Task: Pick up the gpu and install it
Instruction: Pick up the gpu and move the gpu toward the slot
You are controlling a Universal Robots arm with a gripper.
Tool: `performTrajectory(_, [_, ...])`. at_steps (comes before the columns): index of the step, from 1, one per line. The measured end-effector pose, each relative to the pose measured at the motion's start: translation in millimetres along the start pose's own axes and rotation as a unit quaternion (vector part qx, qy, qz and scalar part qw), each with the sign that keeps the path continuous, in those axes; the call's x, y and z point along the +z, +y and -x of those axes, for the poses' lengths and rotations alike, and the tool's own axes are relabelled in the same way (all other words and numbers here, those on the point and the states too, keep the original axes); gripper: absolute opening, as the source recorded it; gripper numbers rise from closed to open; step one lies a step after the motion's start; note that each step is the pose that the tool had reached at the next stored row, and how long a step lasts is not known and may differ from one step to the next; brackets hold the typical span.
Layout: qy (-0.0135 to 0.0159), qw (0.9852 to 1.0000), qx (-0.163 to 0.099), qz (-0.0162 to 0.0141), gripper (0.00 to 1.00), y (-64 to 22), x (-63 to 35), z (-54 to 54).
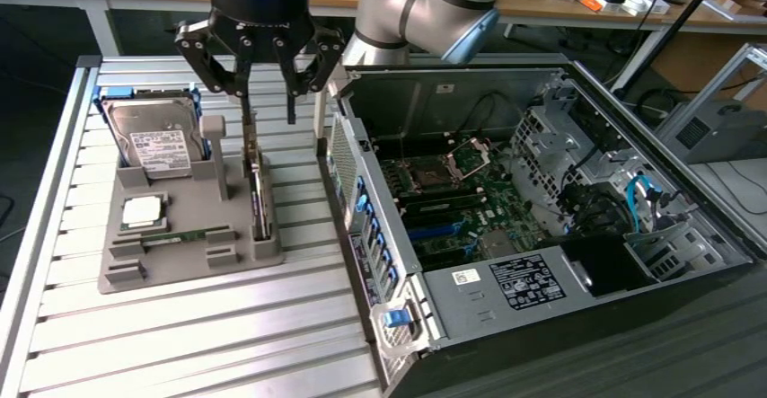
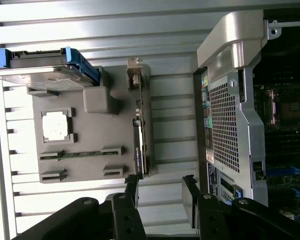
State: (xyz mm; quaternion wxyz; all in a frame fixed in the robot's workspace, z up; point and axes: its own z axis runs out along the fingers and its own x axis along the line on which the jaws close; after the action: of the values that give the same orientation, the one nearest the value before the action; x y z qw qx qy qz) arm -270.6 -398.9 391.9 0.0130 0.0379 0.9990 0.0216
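Your gripper [image 1: 269,115] hangs over the grey holder tray [image 1: 180,268] on the slatted table [image 1: 180,344], jaws spread wide and holding nothing. The gpu [image 1: 257,196] stands on its long edge in a slot on the tray's side nearest the open computer case [image 1: 515,277]. It is just beside the hard drive [image 1: 150,142] and has not been lifted.

From the wrist view, the gpu [image 2: 139,130] lies ahead of the gripper [image 2: 161,192]. One of the fingertips [image 2: 132,182] is roughly in line with the card's edge and the other is off toward the case. From this angle it is hard to say whether the card is properly bracketed, and no contact is visible.

By that reading, you are at the very start of the job. The approach is underway, while the grasp, the lift, the carry to the motherboard [image 1: 480,209] and the seating in the case are all left to do.
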Motion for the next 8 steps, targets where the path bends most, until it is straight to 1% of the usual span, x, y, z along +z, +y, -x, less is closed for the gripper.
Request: performTrajectory(8, [-0.0001, 1.0, 0.0, 0.0001, 0.48, -0.2, 1.4, -1.9])
